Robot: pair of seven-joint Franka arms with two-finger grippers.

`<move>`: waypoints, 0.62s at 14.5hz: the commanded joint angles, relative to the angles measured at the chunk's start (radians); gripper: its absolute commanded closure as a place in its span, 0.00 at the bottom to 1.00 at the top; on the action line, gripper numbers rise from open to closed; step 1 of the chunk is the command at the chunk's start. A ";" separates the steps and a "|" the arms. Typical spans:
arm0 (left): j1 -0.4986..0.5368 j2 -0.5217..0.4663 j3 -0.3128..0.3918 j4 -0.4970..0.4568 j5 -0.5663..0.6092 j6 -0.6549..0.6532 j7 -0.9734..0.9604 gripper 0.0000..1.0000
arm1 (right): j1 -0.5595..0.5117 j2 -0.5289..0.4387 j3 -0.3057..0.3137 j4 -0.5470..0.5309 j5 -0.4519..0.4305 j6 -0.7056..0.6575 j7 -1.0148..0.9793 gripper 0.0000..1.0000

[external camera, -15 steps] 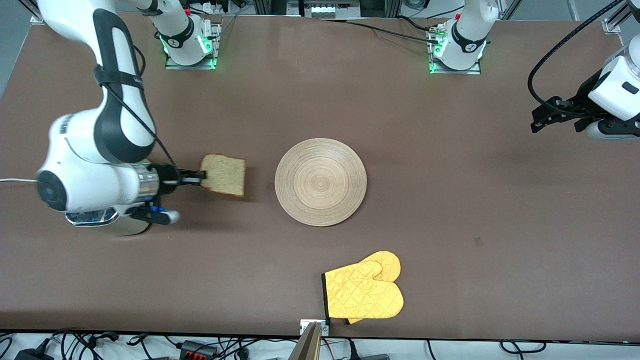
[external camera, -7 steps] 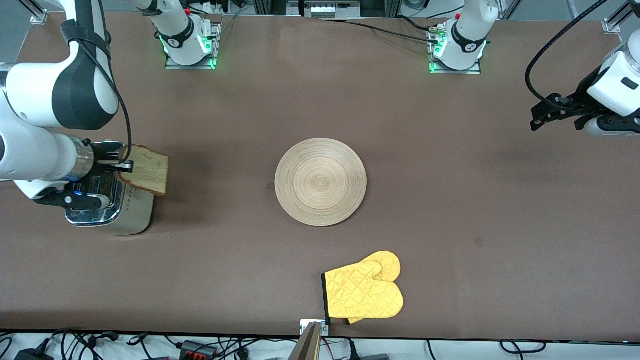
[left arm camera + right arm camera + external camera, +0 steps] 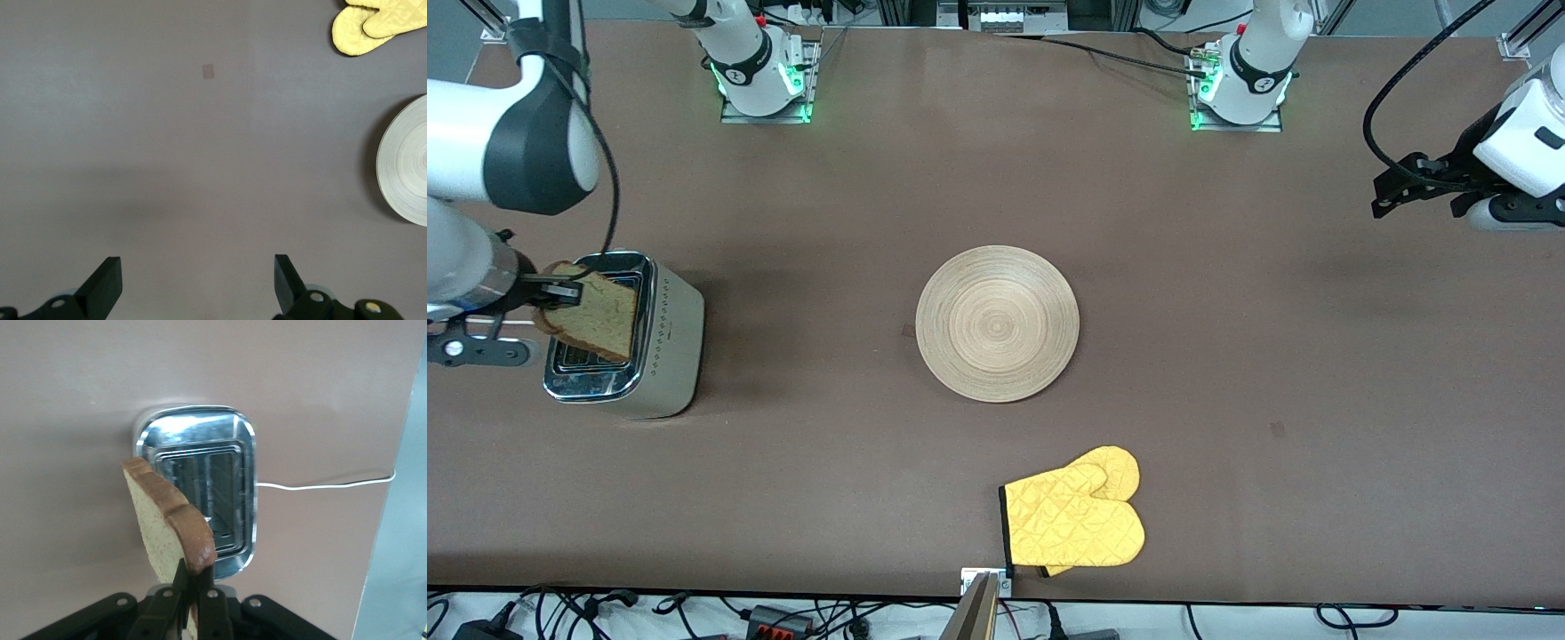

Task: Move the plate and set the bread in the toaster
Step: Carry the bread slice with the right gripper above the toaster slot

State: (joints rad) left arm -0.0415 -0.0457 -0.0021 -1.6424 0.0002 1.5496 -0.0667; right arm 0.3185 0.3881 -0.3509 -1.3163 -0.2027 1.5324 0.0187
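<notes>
— What's changed over the last second?

— Carried by the right gripper [image 3: 560, 290], the bread [image 3: 591, 314] has gone from beside the plate [image 3: 997, 324] toward the right arm's end of the table, and now hangs over the toaster [image 3: 624, 336]. Plate and mitt lie where they were; the left arm has barely stirred.

— Anything in the way?

— Nothing lies between slice and slots. The plate sits mid-table, well apart from the toaster. The yellow oven mitt [image 3: 1074, 521] lies nearer the front camera than the plate, close to the table edge. A white cord [image 3: 320, 485] trails from the toaster across the brown table [image 3: 1227, 356].

— Describe the things.

— The toaster is shiny silver, boxy with rounded corners, two dark slots on top. The slice is squarish, pale tan, rimmed with dark brown crust. The plate is round, flat light wood with ring grain. The mitt is quilted, with a dark cuff.

— And the arms?

— The right arm reaches in low, wrist roughly level; its fingers [image 3: 175, 600] are pinched on the slice's crust edge, so the slice stands on edge, tilted, above the slots. The left gripper [image 3: 1400, 182] waits in the air over bare table at its own end, its jaws spread wide, holding nothing.
</notes>
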 commanded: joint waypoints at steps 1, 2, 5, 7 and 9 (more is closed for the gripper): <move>-0.015 0.007 0.004 0.044 0.018 -0.029 0.019 0.00 | -0.021 -0.003 0.007 -0.041 -0.018 0.011 -0.011 1.00; -0.015 0.015 0.004 0.047 0.018 -0.029 0.045 0.00 | -0.025 -0.002 0.007 -0.052 -0.017 0.011 0.000 1.00; -0.005 0.021 0.007 0.047 0.015 -0.019 0.128 0.00 | -0.030 0.014 0.007 -0.057 -0.015 0.011 0.033 1.00; -0.001 0.033 0.010 0.049 0.014 -0.011 0.128 0.00 | -0.032 0.014 0.007 -0.058 -0.020 0.006 0.032 1.00; -0.001 0.047 0.013 0.072 0.015 -0.008 0.139 0.00 | -0.038 0.014 0.007 -0.058 -0.038 0.008 0.032 1.00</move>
State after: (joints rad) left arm -0.0419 -0.0275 0.0049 -1.6209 0.0003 1.5497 0.0412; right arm 0.2897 0.4152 -0.3507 -1.3646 -0.2114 1.5359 0.0363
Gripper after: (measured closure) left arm 0.000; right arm 0.925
